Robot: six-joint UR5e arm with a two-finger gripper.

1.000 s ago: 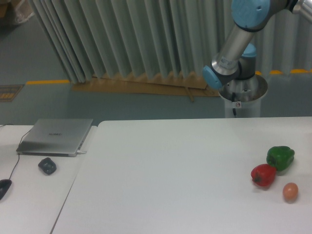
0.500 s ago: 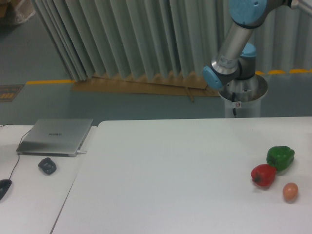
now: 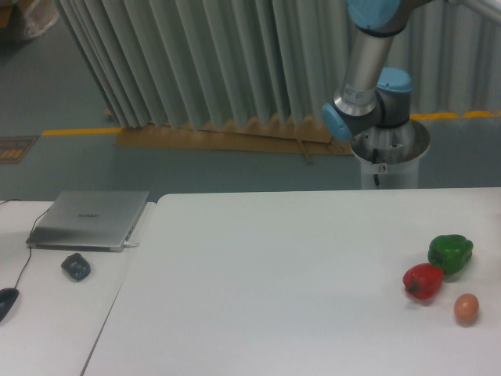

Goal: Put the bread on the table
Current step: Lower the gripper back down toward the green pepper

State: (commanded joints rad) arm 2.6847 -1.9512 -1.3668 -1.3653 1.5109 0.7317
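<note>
Three small foods sit nearest the camera at the right end of the tabletop (image 3: 274,274), which is a wide, smooth, plain white rectangular surface filling most of the lower view. Closest is a small tan egg-shaped item (image 3: 466,308); just beside it, up and to the left, lies a red bell pepper (image 3: 423,281), and touching that on its far right side is a green bell pepper (image 3: 450,253). No bread shows anywhere in the view, so where it lies cannot be told.

To the left, a narrower white side desk (image 3: 47,313) butts against the tabletop along a thin seam. At its near left edge the rim of a dark mouse (image 3: 6,301) shows, with a thin cable running up from it. Farther back lies a small dark rounded object (image 3: 76,266), and beyond that a closed silver laptop (image 3: 88,219).

Behind the tabletop's far edge, on the right, stands the robot arm (image 3: 366,70), grey tubing with light blue joint caps, rising from a round metal base (image 3: 390,153) and leaving the view at the top. Its jaws are outside the picture, so whether they are spread or pressed together cannot be told.

Farthest back, a grey-green floor carries a yellow line (image 3: 77,131), a flat brown board (image 3: 227,139) lies along the floor, and pale pleated curtains (image 3: 203,59) hang down to it.
</note>
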